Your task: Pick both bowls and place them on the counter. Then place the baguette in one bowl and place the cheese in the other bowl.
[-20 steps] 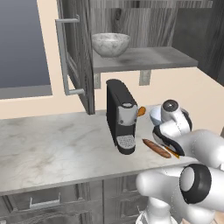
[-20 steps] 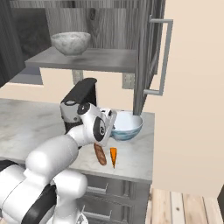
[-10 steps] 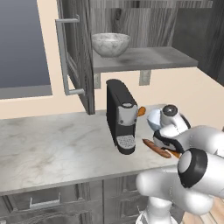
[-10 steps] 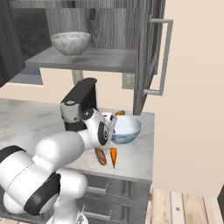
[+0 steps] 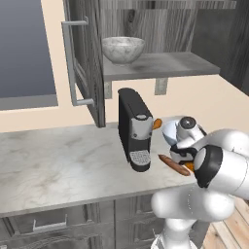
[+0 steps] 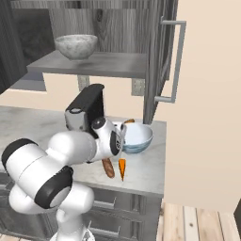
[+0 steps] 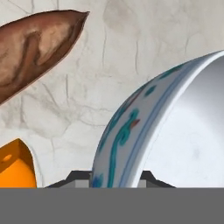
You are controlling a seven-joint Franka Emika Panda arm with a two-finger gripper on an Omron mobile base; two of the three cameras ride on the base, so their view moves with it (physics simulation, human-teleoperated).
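Blue-patterned bowl [image 7: 144, 127] pinched at the rim by the hand [image 7: 114, 177], dark tips nearly together with one on either side of the wall, seen closest in the hand view; bowl down at or just above the counter [image 5: 63, 165], whether actually touching hard to say. Judged as the tail of the first step: first bowl brought to the counter and about to be let go. Next move probably calls for spreading the tips, backing off without nudging the bowl, then reaching up to the shelf [image 6: 103, 63] for the second bowl. Just beside the blue-patterned bowl, toward the counter's front edge, the baguette [image 6: 108, 167] and the cheese [image 6: 122, 168] lying side by side, both cut off at the frame edge in the hand view. On the bowl's other side, the black coffee machine [image 5: 134, 129], close enough to crowd the withdrawal. Small orange-brown lump [image 5: 157, 123] wedged between machine and bowl, mostly hidden. Farthest back and above the bowl, the grey marbled bowl [image 5: 123, 49] on the shelf, beside the open cabinet door [image 5: 82, 63]. Bowl largely covered by the white arm in the left base view; hand itself buried behind the wrist there, tips hard to make out.
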